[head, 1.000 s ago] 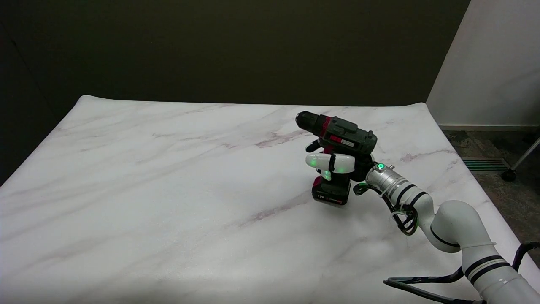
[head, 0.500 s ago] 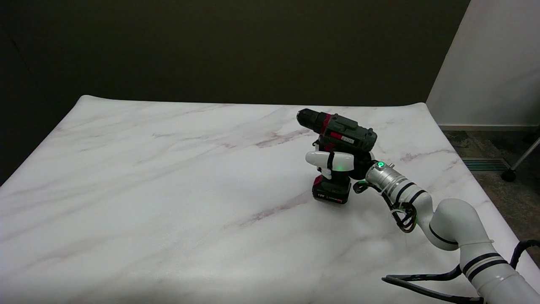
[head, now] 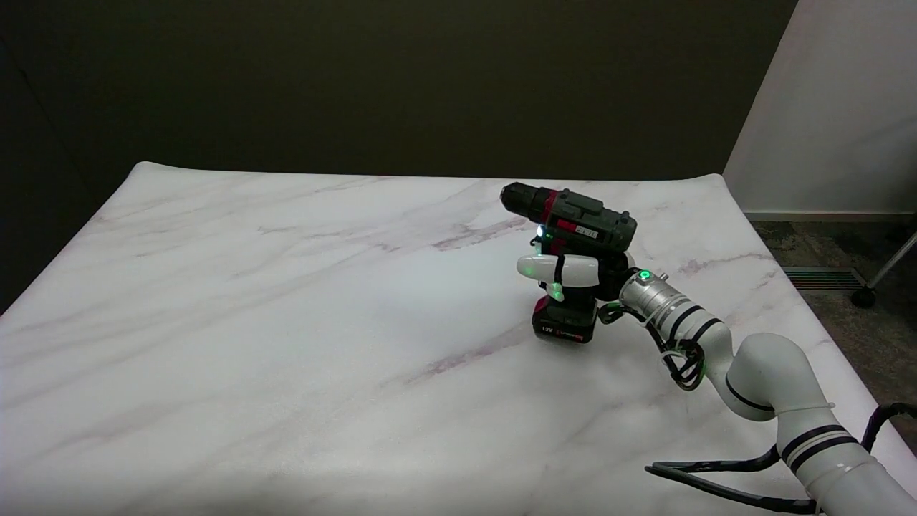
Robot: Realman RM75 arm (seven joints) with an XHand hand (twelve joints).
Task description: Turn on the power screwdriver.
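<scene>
A dark green and red power screwdriver (head: 573,222) stands upright on its battery base (head: 564,325) at the right of the marble table (head: 286,322), its chuck pointing left and away. My right hand (head: 566,272) grips its handle from the right, white fingers wrapped across the front below the body. A small white light shines under the chuck, just above my fingers. The trigger is hidden behind my fingers.
My right arm (head: 752,373) reaches in from the lower right, with a black cable (head: 716,480) trailing along the table's near right corner. The table's right edge runs close behind the arm; floor and a chair leg lie beyond it.
The screwdriver's body has hardly moved, and a small white light has come on under the chuck. My fingers have closed tighter on the handle.
</scene>
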